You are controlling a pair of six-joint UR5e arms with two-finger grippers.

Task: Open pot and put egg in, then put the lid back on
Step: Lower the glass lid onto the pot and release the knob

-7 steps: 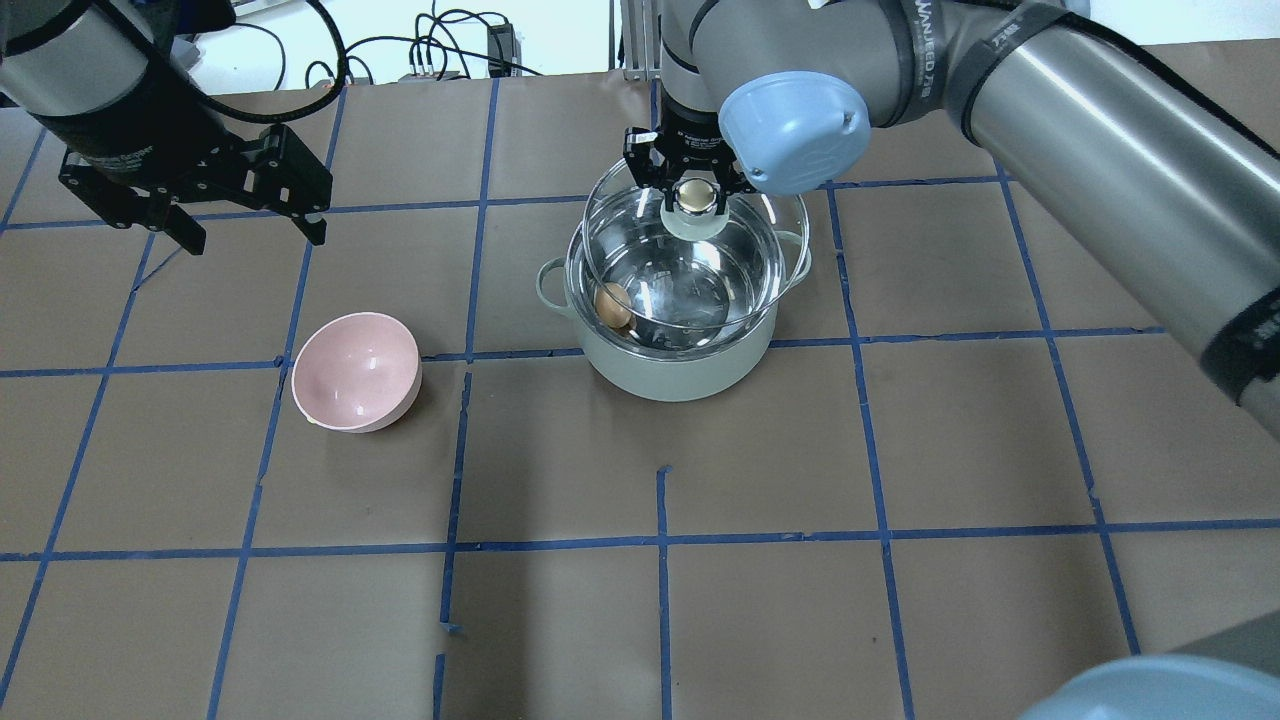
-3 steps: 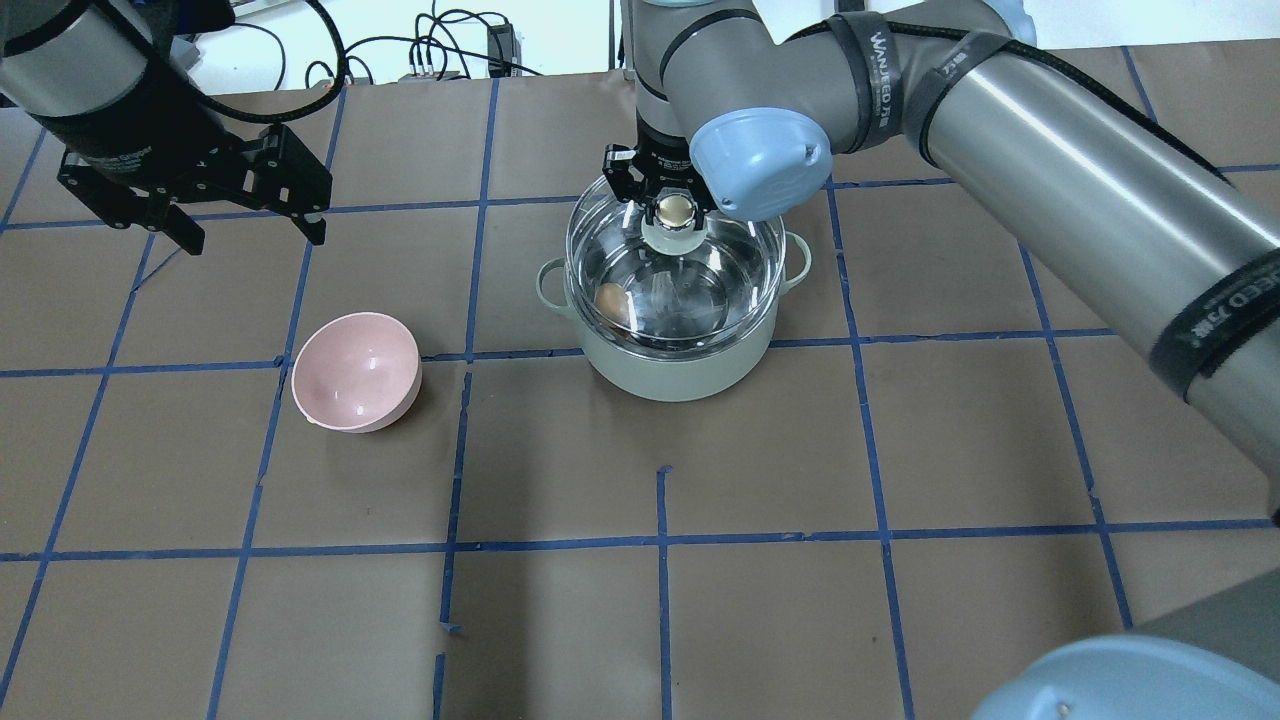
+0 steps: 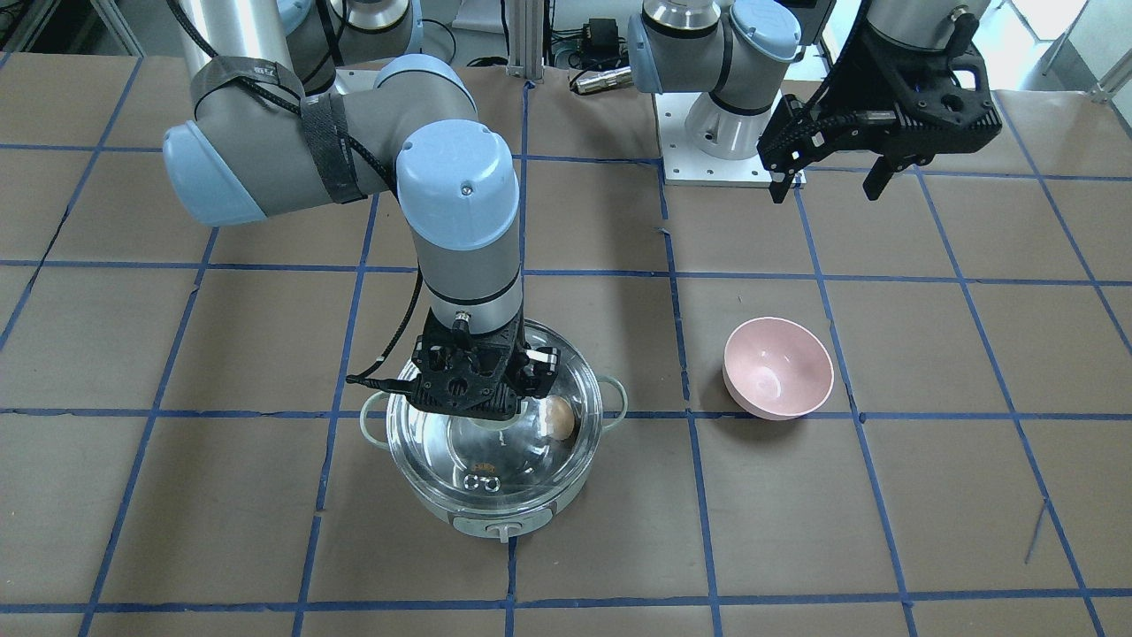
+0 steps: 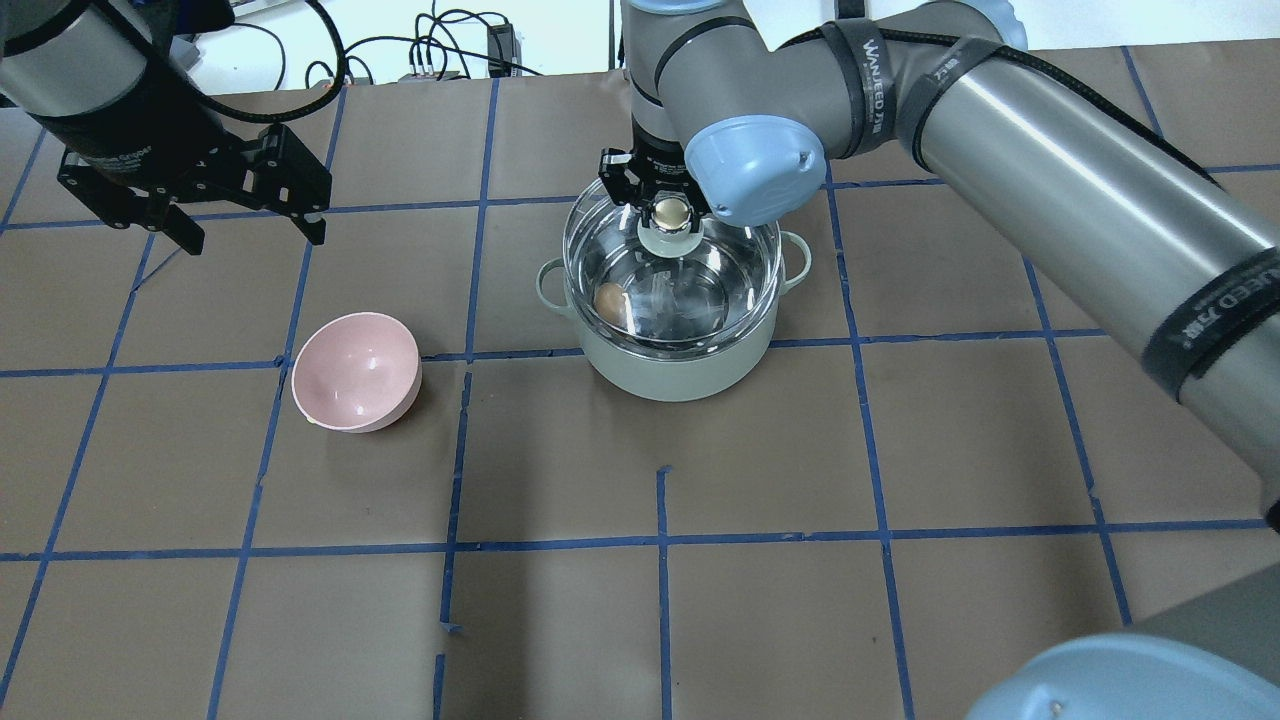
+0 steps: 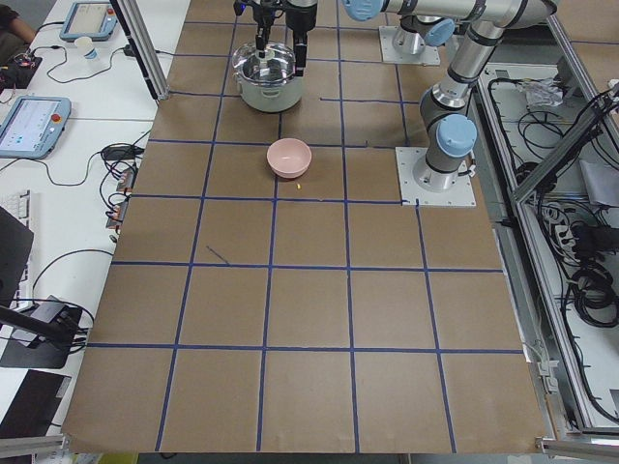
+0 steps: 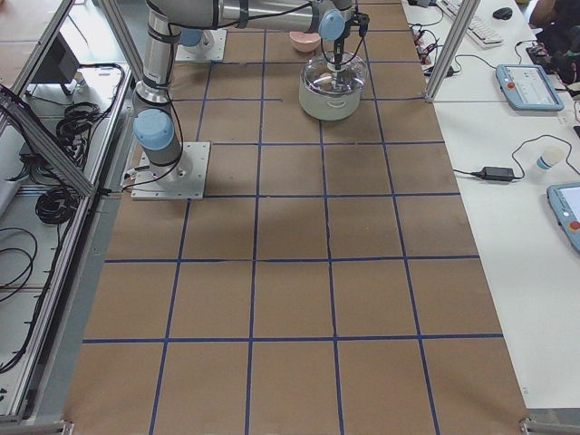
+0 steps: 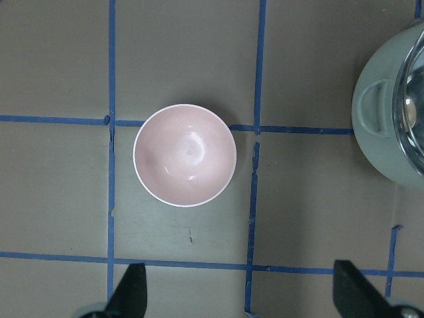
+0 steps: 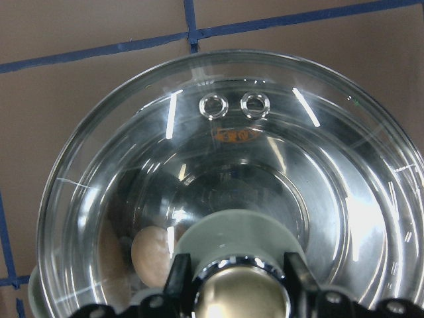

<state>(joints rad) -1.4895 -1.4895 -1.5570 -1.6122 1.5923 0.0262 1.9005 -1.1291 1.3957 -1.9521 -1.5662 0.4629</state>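
Far left over the table, the left gripper (image 4: 256, 240) hangs with its fingers spread wide and nothing between them, well apart from the pot; I see no hazard there unless it swings inward

- Pink bowl (image 4: 355, 372): sits with nothing in it, well apart from the pot, out of the way
- Pot (image 4: 680, 372): upright on the brown mat. The egg (image 4: 610, 303) lies inside on the steel floor against the left wall, under the glass
- Lid (image 4: 715, 285): over the pot mouth, roughly centred. I can't tell whether its edge is fully down on the rim all round
- Right gripper (image 4: 671, 208): clamped on the lid's knob (image 8: 233, 242), one finger on each side of it

Risks as I judge them:
- If I let go while the edge rides high on one side, the glass drops, clatters and could skid off the rim
- If I push down past contact, I load the knob and the pot may shift
- If I lift before the fingers clear, they drag the knob and pull the lid askew
- The egg looks safe unless the pot gets jolted
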